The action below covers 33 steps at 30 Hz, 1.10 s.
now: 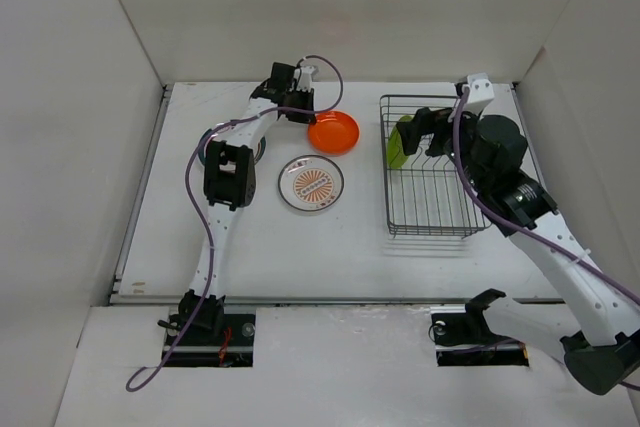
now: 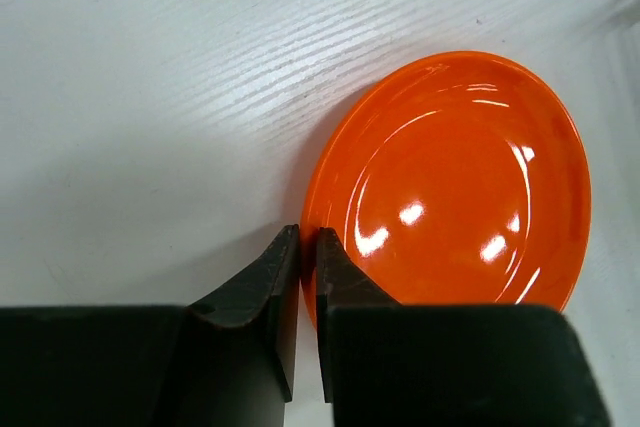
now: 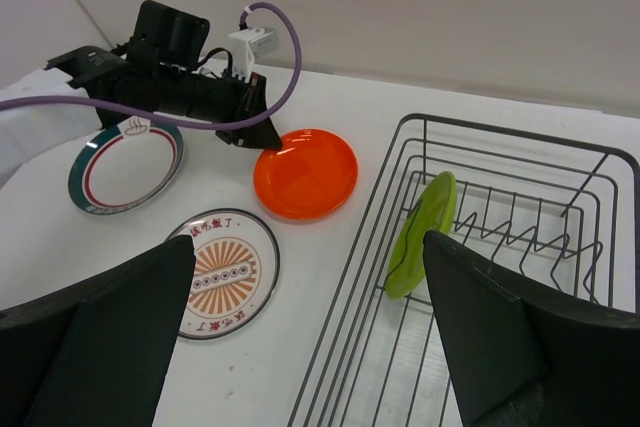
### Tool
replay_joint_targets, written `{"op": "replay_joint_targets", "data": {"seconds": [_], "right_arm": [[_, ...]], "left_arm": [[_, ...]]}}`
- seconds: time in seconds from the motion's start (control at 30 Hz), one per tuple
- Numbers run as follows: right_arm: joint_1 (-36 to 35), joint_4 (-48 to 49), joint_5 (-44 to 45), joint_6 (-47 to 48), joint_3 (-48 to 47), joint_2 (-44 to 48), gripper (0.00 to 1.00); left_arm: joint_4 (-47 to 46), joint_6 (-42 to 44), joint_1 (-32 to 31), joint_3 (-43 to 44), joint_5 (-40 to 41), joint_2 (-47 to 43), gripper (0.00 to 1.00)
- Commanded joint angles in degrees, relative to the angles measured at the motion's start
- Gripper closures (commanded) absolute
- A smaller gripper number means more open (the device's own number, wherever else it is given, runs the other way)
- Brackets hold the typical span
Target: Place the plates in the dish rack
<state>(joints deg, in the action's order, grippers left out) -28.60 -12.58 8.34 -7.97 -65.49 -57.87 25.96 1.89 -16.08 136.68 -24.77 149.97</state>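
The orange plate (image 1: pixel 333 131) (image 2: pixel 460 187) (image 3: pixel 305 172) lies on the table left of the dish rack (image 1: pixel 430 219) (image 3: pixel 520 132). My left gripper (image 1: pixel 301 113) (image 2: pixel 307 247) (image 3: pixel 262 137) is shut on its far-left rim, one finger inside the rim and one outside. The lime green plate (image 1: pixel 398 144) (image 3: pixel 422 232) stands on edge in the rack's far left corner. Flat in front of the orange plate is the sunburst plate (image 1: pixel 311 183) (image 3: pixel 222 272). The teal-and-red ringed plate (image 3: pixel 125 167) sits further left, mostly hidden under the left arm from above. My right gripper (image 1: pixel 425 132) (image 3: pixel 308 247) hangs open over the rack's left side, holding nothing.
White walls close in the table at the back and on both sides. The left arm (image 1: pixel 235 152) stretches across the table's left half with its purple cable (image 1: pixel 325 72) looping beside it. The rack's upright prongs (image 3: pixel 510 227) run along its middle.
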Motion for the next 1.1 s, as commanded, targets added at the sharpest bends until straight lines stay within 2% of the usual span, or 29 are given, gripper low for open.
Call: {"op": "replay_joint_targets", "data": {"seconds": [0.0,0.13,0.23,0.43,0.6,0.63,0.77,0.9,1.07], "right_arm": [[-0.5,0.3,-0.1,-0.6,-1.0,1.3,0.00],[-0.5,0.3,-0.1,-0.6,-0.5,0.7,0.00],[-0.5,1.0,-0.6,-0.6,0.0,0.1,0.00],[0.2,4.3,-4.5,1.6,1.8,-1.8,0.00],[3.5,11.8,-5.1,0.5,3.5,-6.2,0.01],[4.5,13.6,-6.2,0.5,3.5,-7.3,0.01],[10.0,22.4,-20.1,0.5,2.5,-13.7,0.01],[10.8,27.4,-28.6,-0.2,-0.9,-19.6,0.03],[11.3,31.8,-34.3,-4.3,-2.6,-24.5,0.04]], "left_arm": [[-0.5,0.0,-0.2,-0.1,2.2,-1.3,1.00],[-4.2,-1.6,-0.2,-4.0,2.2,-4.7,1.00],[-4.8,-3.2,-0.2,-3.2,-0.8,-6.3,1.00],[-6.9,-6.0,0.9,-6.3,-8.3,-15.9,1.00],[-8.4,-6.5,1.5,-10.6,-12.6,-24.7,1.00],[-7.9,-6.5,2.0,-11.3,-14.5,-25.9,1.00],[-7.8,-6.5,2.0,-16.1,-20.8,-31.6,1.00],[-7.9,-6.0,2.0,-19.5,-25.5,-35.8,1.00],[-4.0,-1.6,0.9,-18.9,-28.4,-38.3,1.00]]}}
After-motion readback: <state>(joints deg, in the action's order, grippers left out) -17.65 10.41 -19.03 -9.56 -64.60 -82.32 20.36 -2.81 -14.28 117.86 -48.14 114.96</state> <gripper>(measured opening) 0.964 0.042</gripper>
